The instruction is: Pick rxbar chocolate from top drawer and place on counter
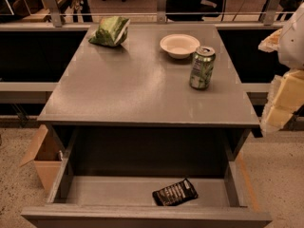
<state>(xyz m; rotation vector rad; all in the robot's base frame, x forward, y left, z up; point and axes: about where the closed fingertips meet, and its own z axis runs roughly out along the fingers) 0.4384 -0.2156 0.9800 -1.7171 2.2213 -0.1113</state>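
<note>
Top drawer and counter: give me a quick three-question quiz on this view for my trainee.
1. True or false: the rxbar chocolate lies in the open top drawer.
2. On the counter, what stands nearest the white bowl? A) soda can B) green bag C) cardboard box
3. Where is the gripper?
Key: 1 true. 2 A. 3 At the view's right edge, beside the counter, far from the bar.
</note>
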